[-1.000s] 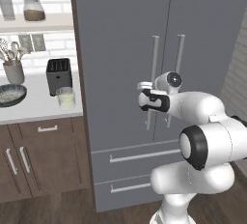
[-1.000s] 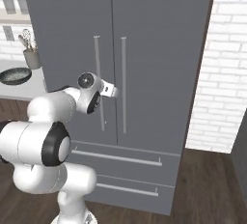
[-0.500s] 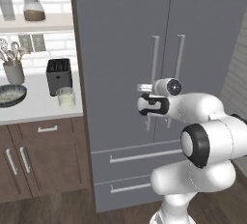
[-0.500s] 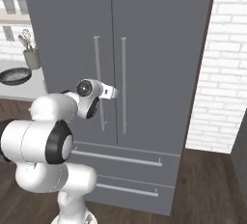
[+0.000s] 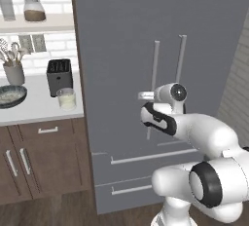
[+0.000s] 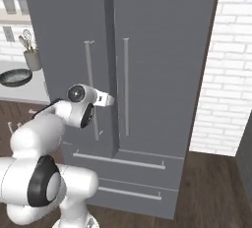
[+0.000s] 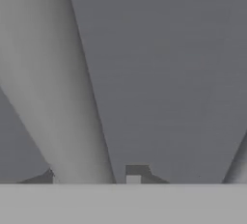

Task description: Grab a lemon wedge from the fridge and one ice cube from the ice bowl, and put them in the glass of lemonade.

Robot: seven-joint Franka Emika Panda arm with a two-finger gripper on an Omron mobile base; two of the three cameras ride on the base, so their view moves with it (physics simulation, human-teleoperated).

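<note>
Gripper (image 5: 147, 95): at the fridge front, its fingers set on either side of the left door's bar handle (image 5: 154, 76); in the hand view the handle (image 7: 58, 88) runs as a thick pale bar between the two dark finger tips (image 7: 137, 172). Jaws narrowed about the bar; whether they press on it cannot be told

Fridge (image 5: 121, 35): directly ahead of the gripper, tall matte grey. In the right base view the left door (image 6: 69, 25) stands slightly ajar against the right door (image 6: 162, 50). Second bar handle (image 5: 181, 59) just to the right of the gripper; two drawer fronts with horizontal handles below it

Glass of lemonade (image 5: 66, 98): on the counter well to the left of the gripper, just in front of the black toaster (image 5: 59, 76)

Ice bowl (image 5: 10, 95): farther left on the same counter, beside the grey utensil cup (image 5: 14, 73)

Lemon wedge: place cannot be told
</note>
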